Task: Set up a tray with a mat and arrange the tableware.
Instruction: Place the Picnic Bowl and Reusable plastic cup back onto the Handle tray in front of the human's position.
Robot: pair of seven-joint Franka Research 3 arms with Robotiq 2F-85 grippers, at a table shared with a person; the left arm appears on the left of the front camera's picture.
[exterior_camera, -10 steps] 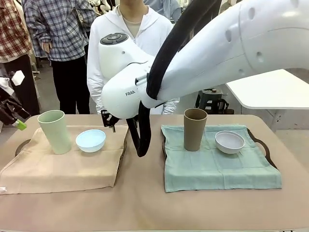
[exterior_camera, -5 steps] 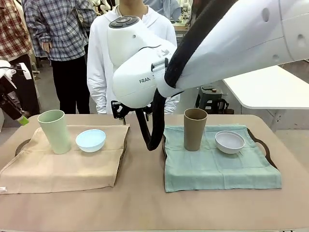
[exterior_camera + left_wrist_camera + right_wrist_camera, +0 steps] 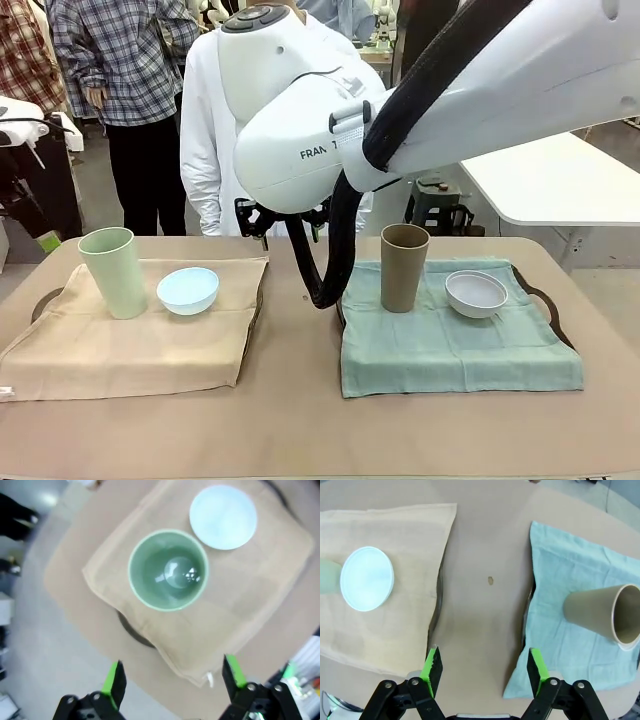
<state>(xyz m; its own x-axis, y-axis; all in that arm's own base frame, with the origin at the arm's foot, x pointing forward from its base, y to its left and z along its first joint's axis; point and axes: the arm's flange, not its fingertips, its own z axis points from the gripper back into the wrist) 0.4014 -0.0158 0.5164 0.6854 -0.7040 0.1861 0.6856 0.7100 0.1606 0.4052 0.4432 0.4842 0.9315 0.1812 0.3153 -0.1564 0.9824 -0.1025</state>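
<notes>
Reading "FRAN" on the right arm (image 3: 330,150) above the table (image 3: 290,400)

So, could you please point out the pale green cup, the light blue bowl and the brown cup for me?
pale green cup (image 3: 112,272), front view, on its side wall.
light blue bowl (image 3: 188,288), front view, on its inner surface.
brown cup (image 3: 403,270), front view, on its side wall.

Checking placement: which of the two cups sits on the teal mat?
The brown cup, standing upright on the teal mat beside the white bowl. The pale green cup stands on the beige mat instead.
</notes>
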